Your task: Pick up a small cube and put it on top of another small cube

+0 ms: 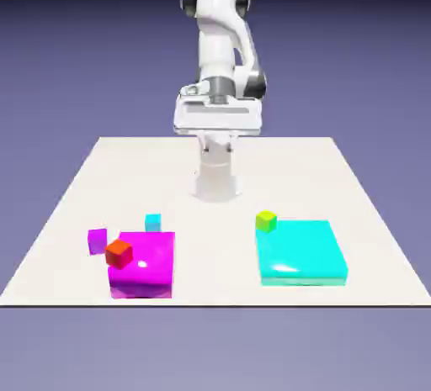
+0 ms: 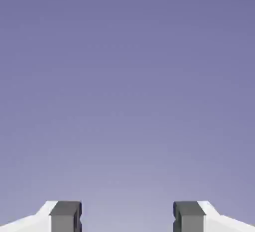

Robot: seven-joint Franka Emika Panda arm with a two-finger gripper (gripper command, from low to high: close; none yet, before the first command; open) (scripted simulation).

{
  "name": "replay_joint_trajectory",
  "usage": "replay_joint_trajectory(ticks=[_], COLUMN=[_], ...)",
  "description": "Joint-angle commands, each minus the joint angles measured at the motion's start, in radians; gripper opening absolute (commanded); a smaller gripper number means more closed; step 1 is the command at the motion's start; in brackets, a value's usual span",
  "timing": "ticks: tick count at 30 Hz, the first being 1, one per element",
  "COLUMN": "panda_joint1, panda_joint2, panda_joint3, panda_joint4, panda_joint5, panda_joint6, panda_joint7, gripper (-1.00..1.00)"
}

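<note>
The small cyan cube (image 1: 152, 222) sits on the table just behind the big magenta block, toward the exterior view's left. The small purple cube (image 1: 98, 240) rests a little further left and nearer the table's front. My gripper (image 2: 127, 218) is held high by the robot's base (image 1: 217, 117), far from both cubes. It is open: the hand view shows the two grey fingertips (image 2: 65, 216) wide apart with only the blue-violet backdrop between them. Neither cube appears in the hand view.
A big magenta block (image 1: 145, 265) carries a tiny red-orange cube (image 1: 119, 253) at its left corner. On the right lies a big flat cyan block (image 1: 301, 250) with a tiny yellow-green cube (image 1: 266, 220) at its back left corner.
</note>
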Motion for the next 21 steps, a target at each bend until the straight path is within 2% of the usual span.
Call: replay_joint_trajectory(ticks=[1, 21], panda_joint1=[0.010, 0.205], panda_joint2=[0.036, 0.761], panda_joint3=[-0.030, -0.636], panda_joint4=[0.010, 0.208], panda_joint5=[-0.009, -0.188], panda_joint6=[-0.037, -0.780], panda_joint7=[-0.015, -0.307], gripper=[0.00, 0.00])
